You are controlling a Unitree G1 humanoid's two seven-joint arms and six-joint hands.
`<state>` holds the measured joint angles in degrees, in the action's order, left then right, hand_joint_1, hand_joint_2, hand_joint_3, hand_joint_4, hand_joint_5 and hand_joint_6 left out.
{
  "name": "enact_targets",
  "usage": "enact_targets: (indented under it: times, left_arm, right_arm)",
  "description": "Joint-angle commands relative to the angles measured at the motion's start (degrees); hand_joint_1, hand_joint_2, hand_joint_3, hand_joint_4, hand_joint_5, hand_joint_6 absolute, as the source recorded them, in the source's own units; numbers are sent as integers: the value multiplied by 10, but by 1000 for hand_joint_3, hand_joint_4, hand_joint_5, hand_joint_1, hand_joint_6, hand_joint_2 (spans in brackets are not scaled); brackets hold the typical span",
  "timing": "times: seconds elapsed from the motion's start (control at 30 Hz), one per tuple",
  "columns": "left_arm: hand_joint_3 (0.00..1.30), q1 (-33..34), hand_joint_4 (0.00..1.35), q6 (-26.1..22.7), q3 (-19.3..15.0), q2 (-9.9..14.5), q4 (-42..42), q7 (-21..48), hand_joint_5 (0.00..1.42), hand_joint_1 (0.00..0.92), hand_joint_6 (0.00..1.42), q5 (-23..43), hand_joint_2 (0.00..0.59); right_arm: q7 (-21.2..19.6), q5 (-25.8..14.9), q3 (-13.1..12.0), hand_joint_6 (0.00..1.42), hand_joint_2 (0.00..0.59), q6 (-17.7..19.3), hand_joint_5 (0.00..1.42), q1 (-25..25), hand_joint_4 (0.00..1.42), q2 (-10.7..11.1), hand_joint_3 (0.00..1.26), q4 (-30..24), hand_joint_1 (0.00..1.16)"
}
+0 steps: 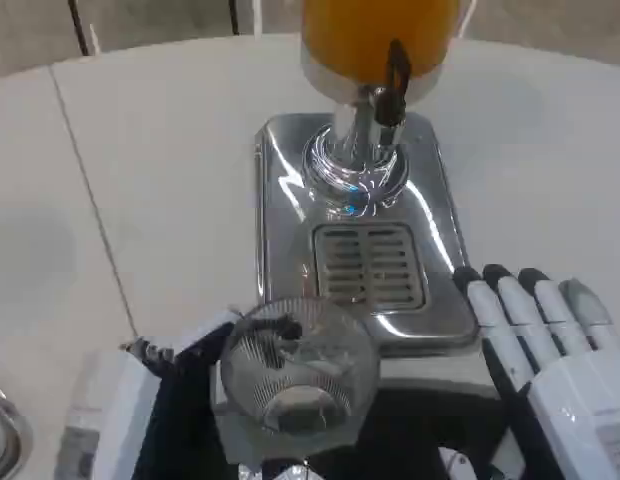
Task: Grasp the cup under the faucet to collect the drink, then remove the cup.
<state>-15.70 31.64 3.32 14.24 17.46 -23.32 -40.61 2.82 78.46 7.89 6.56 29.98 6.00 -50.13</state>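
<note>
My one camera sits up at head height and looks steeply down and forward over the white bench point(140, 180). It is close: the chrome dispenser base with its slotted drip grate point(370, 265) fills the middle, and the orange tank point(375, 30) is cropped at the top edge.

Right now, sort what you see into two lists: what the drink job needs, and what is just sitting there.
Needed for the job:
clear cup, held by the left hand
faucet on the orange drink dispenser
drip tray grate
right hand, fingers apart, holding nothing

Just sitting there:
metal object at the left edge, too cropped to identify
white table
</note>
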Motion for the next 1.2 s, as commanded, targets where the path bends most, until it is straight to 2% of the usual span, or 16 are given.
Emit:
enact_targets:
  times: [0.03,0.23,0.37,0.5,0.77,1.0,1.2]
  left_arm:
    - [927,-8,1006,1,-4,-16,8,-6,1374,517,1424,5,58]
    - [927,2,1006,-8,-5,-27,-2,-4,1374,517,1424,3,57]
    - [927,45,1006,-27,8,-45,-42,-12,1374,517,1424,-10,57]
    - [926,104,1006,-51,20,-65,-95,-23,1374,517,1424,-18,57]
    - [920,204,1006,-78,48,-81,-189,-58,1374,517,1424,-40,57]
    - [918,297,1006,-116,88,-110,-295,-109,1375,524,1424,-62,48]
    - [918,385,1006,-143,104,-115,-390,-141,1375,526,1424,-58,47]
  right_arm:
    - [0,1,-2,1,503,-3,0,9,0,-5,0,-8,414]
    - [0,5,-4,1,499,-12,0,6,0,-18,0,-7,420]
    - [0,9,-6,1,500,-19,0,13,0,-23,0,-4,424]
    - [5,16,-9,1,501,-24,0,18,0,-26,0,-6,427]
    - [27,21,-20,1,502,-30,0,16,0,-29,0,-24,433]
    - [58,40,-8,1,497,-31,0,5,0,-39,0,-30,433]
    - [73,44,-3,1,495,-32,0,-6,0,-45,0,-28,432]
